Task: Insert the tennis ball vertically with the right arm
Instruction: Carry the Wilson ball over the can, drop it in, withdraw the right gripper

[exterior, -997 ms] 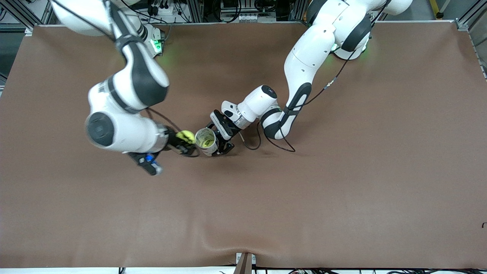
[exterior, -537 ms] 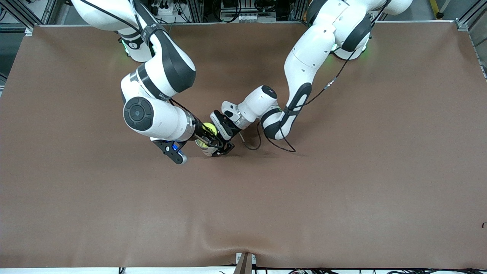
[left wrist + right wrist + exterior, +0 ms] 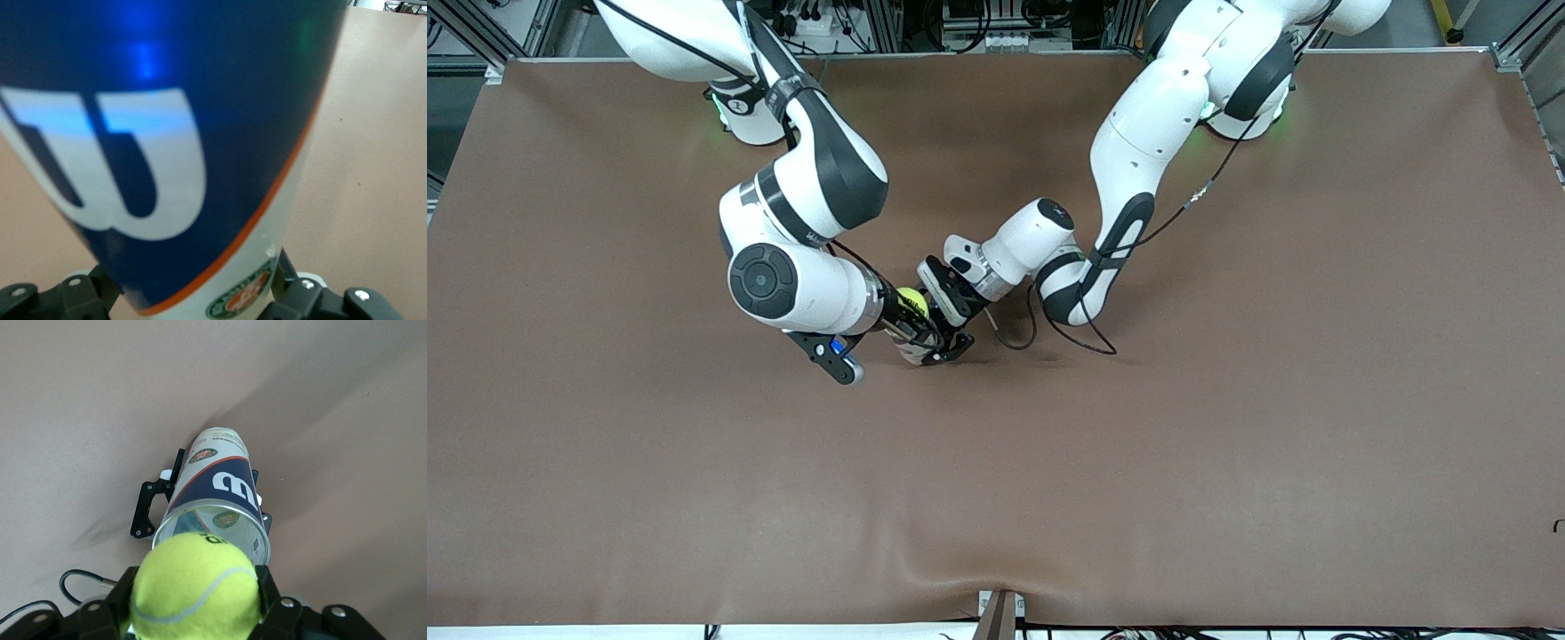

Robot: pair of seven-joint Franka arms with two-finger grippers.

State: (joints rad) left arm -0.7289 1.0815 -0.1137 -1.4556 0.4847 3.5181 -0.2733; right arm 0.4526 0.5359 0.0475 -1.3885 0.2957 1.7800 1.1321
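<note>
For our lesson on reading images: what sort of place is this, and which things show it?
Probably a robotics lab test bench: two white arms bolted along a brown-covered table, metal framing and cables at its edge, and a staged job with a tennis ball and ball can.

Yellow-green tennis ball (image 3: 195, 587) w/ white seam, blue-and-white can (image 3: 217, 493) w/ orange stripe, brown table (image 3: 1227, 444)

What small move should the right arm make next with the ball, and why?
Probably finish opening the right gripper so the ball drops. It sits between the fingers just over the open mouth of the can, which the left gripper holds upright on the table; the mouth looks unobstructed.
</note>
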